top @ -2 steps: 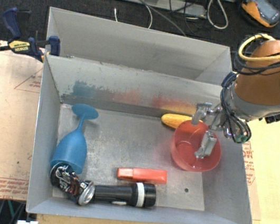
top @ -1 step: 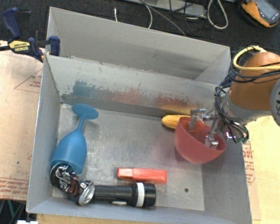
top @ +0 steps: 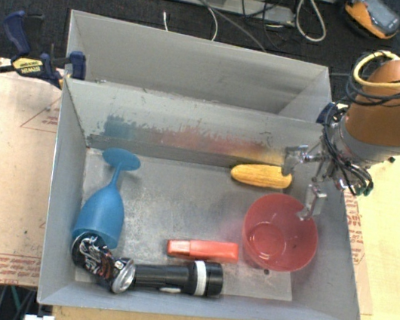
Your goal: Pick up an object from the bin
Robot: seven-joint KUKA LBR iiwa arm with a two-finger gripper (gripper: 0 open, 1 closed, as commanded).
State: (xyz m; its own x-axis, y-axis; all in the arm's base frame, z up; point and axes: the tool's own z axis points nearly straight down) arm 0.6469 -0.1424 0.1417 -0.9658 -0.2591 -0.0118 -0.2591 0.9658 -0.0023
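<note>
Tool [top: 303,183], open-fingered and empty, over far rim of the red bowl [top: 277,242], beside the yellow corn cob [top: 261,176].

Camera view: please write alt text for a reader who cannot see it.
A robot gripper hangs over the far rim of a pink bowl at the right of a grey bin, beside a yellow corn cob. A blue goblet lies on its side at the left; an orange stick and a black flashlight lie near the front.
</note>
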